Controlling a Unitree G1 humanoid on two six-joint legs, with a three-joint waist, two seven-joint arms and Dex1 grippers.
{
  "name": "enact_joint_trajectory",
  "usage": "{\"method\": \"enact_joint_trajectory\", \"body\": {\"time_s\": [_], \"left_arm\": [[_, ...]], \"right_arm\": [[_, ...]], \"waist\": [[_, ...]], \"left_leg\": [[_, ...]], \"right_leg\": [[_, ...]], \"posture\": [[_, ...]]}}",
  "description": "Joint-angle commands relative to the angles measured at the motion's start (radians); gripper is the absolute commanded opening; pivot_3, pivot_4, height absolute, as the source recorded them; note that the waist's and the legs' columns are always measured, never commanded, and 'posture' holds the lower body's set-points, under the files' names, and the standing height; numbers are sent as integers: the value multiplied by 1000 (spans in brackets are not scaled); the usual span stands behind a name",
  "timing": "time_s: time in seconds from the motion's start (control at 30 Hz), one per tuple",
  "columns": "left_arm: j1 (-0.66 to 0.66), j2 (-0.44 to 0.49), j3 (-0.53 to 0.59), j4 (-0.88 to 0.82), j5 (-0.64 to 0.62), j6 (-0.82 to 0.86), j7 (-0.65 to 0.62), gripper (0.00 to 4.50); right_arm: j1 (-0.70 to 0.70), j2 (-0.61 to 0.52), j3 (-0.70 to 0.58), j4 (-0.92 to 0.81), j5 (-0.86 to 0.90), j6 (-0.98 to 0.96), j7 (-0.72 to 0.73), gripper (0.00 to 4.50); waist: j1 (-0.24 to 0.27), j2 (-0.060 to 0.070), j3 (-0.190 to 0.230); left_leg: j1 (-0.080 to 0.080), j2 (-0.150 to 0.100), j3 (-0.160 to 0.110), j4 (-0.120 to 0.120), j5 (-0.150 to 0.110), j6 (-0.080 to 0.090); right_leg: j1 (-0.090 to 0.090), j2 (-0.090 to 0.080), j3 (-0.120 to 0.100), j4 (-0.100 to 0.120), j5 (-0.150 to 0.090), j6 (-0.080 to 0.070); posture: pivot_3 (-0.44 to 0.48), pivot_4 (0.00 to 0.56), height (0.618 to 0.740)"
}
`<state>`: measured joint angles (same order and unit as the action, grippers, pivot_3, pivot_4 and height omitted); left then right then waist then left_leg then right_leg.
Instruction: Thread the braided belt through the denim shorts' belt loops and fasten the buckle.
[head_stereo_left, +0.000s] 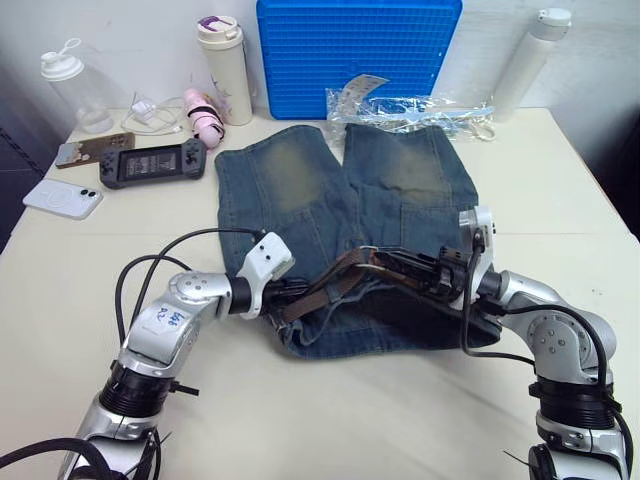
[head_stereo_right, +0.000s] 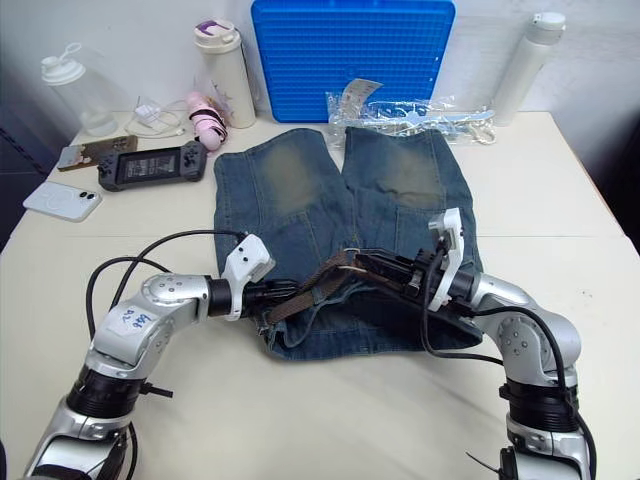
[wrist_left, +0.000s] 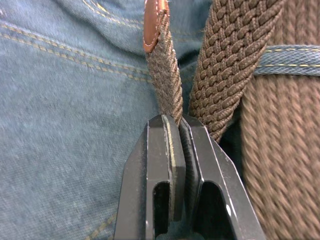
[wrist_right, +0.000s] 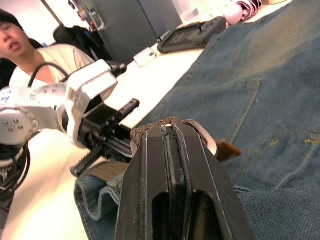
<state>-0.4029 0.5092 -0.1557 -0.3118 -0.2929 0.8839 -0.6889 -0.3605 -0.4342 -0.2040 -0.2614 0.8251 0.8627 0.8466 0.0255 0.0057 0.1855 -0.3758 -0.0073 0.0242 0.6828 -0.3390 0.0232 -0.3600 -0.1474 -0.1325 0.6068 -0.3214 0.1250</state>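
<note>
The denim shorts (head_stereo_left: 345, 215) lie flat in the middle of the cream table (head_stereo_left: 300, 420), legs toward the top of the frame and waistband toward the bottom. The braided belt (head_stereo_left: 335, 275) arches across the waistband area at the centre of the head views, raised off the denim between the two grippers. The left gripper (wrist_left: 178, 125), at lower centre-left, is clamped on the belt's tail: in its wrist view the thin strap with a reddish leather tip (wrist_left: 152, 25) runs up from between the closed black fingers (wrist_left: 160, 165), and beside it a wider stretch of belt passes under a belt loop (wrist_left: 287, 60). The right gripper (wrist_right: 170, 131), at centre-right, has its fingers pressed together around the belt where the silver buckle (wrist_right: 207, 140) curves over their tips.

Along the top edge stand a blue grid-textured board (head_stereo_left: 358, 55), a cream tumbler (head_stereo_left: 225, 70), a clear bottle (head_stereo_left: 75, 90) and a white bottle (head_stereo_left: 530, 60). A clear plastic bag (head_stereo_left: 410, 108) lies above the shorts. At upper left are a handheld game console (head_stereo_left: 153, 163), a white phone (head_stereo_left: 62, 198) and a pink object (head_stereo_left: 203, 115). A person (wrist_right: 30, 55) sits in the upper left of the right wrist view
</note>
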Motion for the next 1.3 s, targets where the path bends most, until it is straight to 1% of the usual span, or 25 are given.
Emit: {"method": "enact_joint_trajectory", "body": {"time_s": [0.03,0.23,0.4,0.53,0.63,0.73,0.87,0.93,0.97,1.03,1.07,1.1,1.13,1.17,1.23,1.27,1.3], "left_arm": [[51,1,-7,1,0,26,26,0],[101,4,-23,-14,-4,25,44,0],[123,8,-19,-23,-11,28,49,0],[125,12,-15,-24,-13,27,49,0],[119,12,-1,-21,-22,17,40,0],[106,11,31,-15,-50,4,18,0],[92,25,56,-6,-75,-16,-11,0],[90,41,57,2,-75,-38,-30,0],[88,50,54,5,-74,-51,-42,0],[85,61,48,13,-72,-70,-56,0],[82,64,47,18,-72,-77,-61,0],[79,66,45,23,-72,-82,-65,0],[77,68,44,28,-71,-86,-67,0],[76,70,41,32,-68,-88,-69,0],[78,75,37,37,-64,-93,-73,0],[79,77,35,39,-63,-95,-74,0],[83,80,36,39,-62,-96,-75,0]], "right_arm": [[-39,14,-76,-39,90,-41,-21,63],[-65,12,-72,-37,142,-35,-39,63],[-91,12,-102,-33,225,-16,-69,63],[-92,-9,-113,-44,282,2,-86,63],[-86,-35,-103,-57,292,5,-90,63],[-80,-83,-82,-80,251,0,-100,63],[-43,-197,-13,-128,141,-21,-54,63],[-13,-267,30,-151,59,-39,-42,63],[-2,-296,52,-161,26,-53,-27,340],[5,-318,72,-167,2,-71,-8,1002],[4,-312,77,-171,-1,-86,-2,1397],[2,-304,80,-177,-11,-109,3,2019],[-2,-291,83,-185,-30,-139,-2,2380],[-9,-286,98,-194,-93,-206,-9,2842],[-22,-299,153,-206,-243,-348,-4,3920],[-26,-306,177,-205,-297,-400,4,4228],[-39,-305,197,-200,-371,-487,1,4380]], "waist": [[1,0,0],[-1,1,0],[0,1,0],[-1,1,-1],[-1,1,-1],[-1,1,-1],[0,1,0],[0,1,0],[0,1,0],[0,1,0],[-2,1,0],[-2,1,0],[-2,1,0],[-1,1,0],[-1,1,0],[-1,1,0],[-1,1,0]], "left_leg": [[0,0,0,0,0,0],[0,0,0,0,0,0],[3,0,1,0,0,0],[4,0,1,-1,0,0],[4,0,2,-1,0,0],[4,0,2,-1,0,0],[3,0,2,-1,0,0],[3,0,3,-1,-1,0],[3,0,3,-1,-1,0],[3,1,4,-1,-1,0],[3,1,4,-1,-1,0],[3,1,5,-1,-1,0],[3,1,5,-1,-1,0],[4,1,5,-1,-1,0],[4,1,5,-1,-1,0],[4,1,5,-1,-1,0],[4,1,6,-1,-1,0]], "right_leg": [[0,0,0,0,0,0],[0,0,0,0,0,0],[1,0,1,1,0,0],[1,0,2,1,0,0],[1,0,2,1,0,0],[1,-1,2,1,0,0],[1,-1,2,1,0,0],[1,-1,2,0,0,0],[1,-1,2,0,0,0],[1,-1,2,0,0,0],[1,-1,2,0,0,0],[1,-1,3,0,0,0],[0,0,3,0,0,0],[0,0,3,0,0,0],[0,0,3,0,0,0],[0,0,3,0,0,0],[0,0,4,0,0,0]], "posture": [[0,150,693],[0,150,693],[0,150,693],[0,150,693],[0,150,693],[0,150,693],[0,150,693],[0,150,693],[0,150,693],[0,150,693],[0,150,693],[0,150,693],[0,150,693],[0,150,693],[0,150,693],[0,150,693],[0,150,693]]}}
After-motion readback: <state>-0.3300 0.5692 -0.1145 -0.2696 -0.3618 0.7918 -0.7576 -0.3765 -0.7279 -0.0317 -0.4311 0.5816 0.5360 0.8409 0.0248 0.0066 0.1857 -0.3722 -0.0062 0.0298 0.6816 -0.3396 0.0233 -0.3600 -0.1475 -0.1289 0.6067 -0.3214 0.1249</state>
